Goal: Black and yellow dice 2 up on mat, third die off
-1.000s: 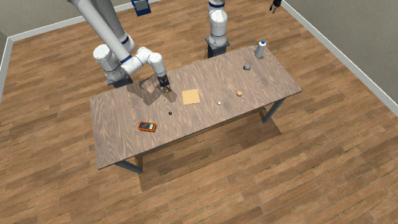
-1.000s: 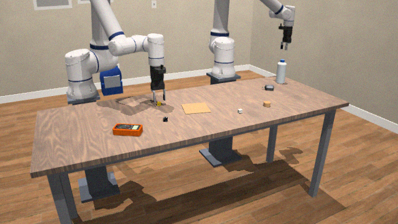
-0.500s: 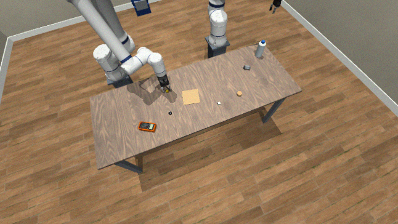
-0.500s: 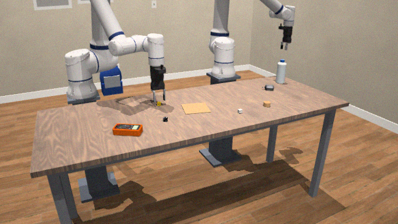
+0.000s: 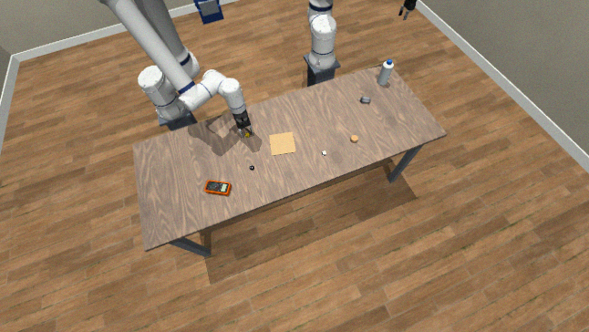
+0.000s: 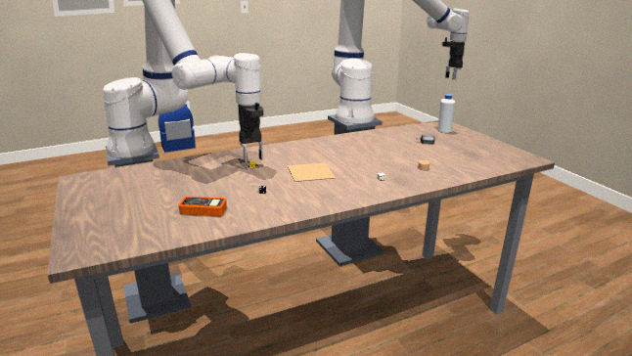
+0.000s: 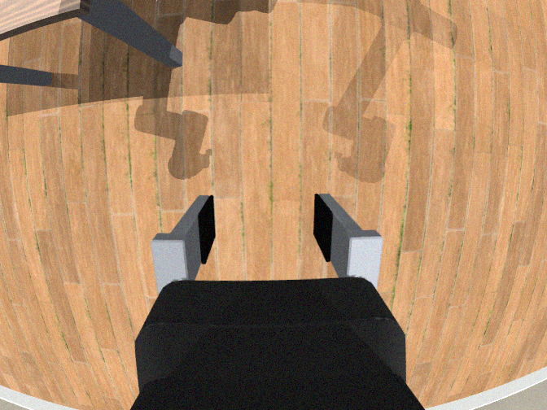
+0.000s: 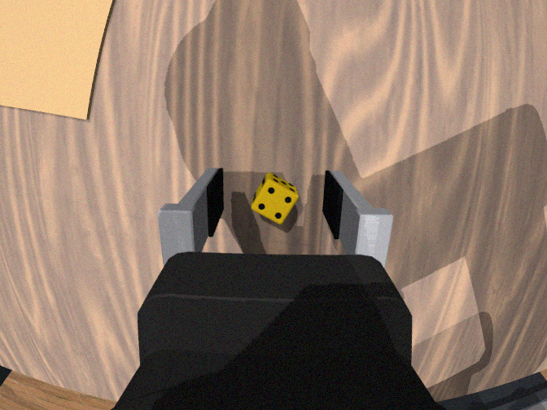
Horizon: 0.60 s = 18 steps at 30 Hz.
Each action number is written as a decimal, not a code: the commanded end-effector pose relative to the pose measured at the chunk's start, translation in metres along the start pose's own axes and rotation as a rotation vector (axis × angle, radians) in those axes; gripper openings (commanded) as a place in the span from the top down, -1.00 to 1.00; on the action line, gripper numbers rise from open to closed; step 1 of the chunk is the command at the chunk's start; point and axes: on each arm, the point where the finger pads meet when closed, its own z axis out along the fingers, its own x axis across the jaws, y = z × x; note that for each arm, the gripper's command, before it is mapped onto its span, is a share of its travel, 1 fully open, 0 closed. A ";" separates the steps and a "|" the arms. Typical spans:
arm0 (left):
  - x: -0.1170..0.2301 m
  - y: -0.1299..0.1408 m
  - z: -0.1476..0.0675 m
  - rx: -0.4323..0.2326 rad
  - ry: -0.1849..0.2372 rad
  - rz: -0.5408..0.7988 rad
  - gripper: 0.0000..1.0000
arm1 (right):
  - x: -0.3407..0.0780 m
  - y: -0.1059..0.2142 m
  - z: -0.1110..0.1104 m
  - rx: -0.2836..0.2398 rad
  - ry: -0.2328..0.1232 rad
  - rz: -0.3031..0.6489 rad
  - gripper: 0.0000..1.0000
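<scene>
The right pincer point(image 5: 246, 134) point(image 6: 253, 158) point(image 8: 273, 189) stood fully open over the surface point(image 5: 173, 201) point(image 6: 147, 230) point(image 7: 35, 13) point(image 8: 66, 198), pointing down, with nothing in its grip. The yellow die point(image 5: 247, 135) point(image 6: 252, 165) point(image 8: 274, 199) showed between its spread fingers in the wrist view, four pips up and turned askew to the pads, with a gap on either side. That die was off the tan square mat point(image 5: 283, 143) point(image 6: 311, 172) point(image 8: 48, 53), near one side of it.

The black die point(image 5: 252, 168) point(image 6: 262, 190) was also off the mat, between it and the orange multimeter point(image 5: 217, 187) point(image 6: 203, 206); its top number was too small to read. The white die point(image 5: 324, 153) point(image 6: 382, 176) lay off the mat on the opposite side, near a short wooden cylinder point(image 5: 354, 139) point(image 6: 424, 165).

The left pincer point(image 5: 403, 15) point(image 6: 451, 75) point(image 7: 264, 215) was wide open too, holding nothing, raised over the floor beyond the table's end. A small dark grey object point(image 5: 365, 99) point(image 6: 428, 139) lay near the upright white bottle point(image 5: 385, 74) point(image 6: 446, 115) with its blue cap.
</scene>
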 end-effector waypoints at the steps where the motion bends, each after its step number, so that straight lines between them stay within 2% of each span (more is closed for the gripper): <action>1: 0.000 0.001 -0.001 -0.002 0.000 0.000 -1.00 | 0.000 -0.001 -0.001 0.001 -0.001 0.000 -1.00; 18: 0.000 0.001 -0.001 -0.002 0.000 0.000 -1.00 | -0.008 -0.007 -0.001 0.001 -0.001 0.000 -1.00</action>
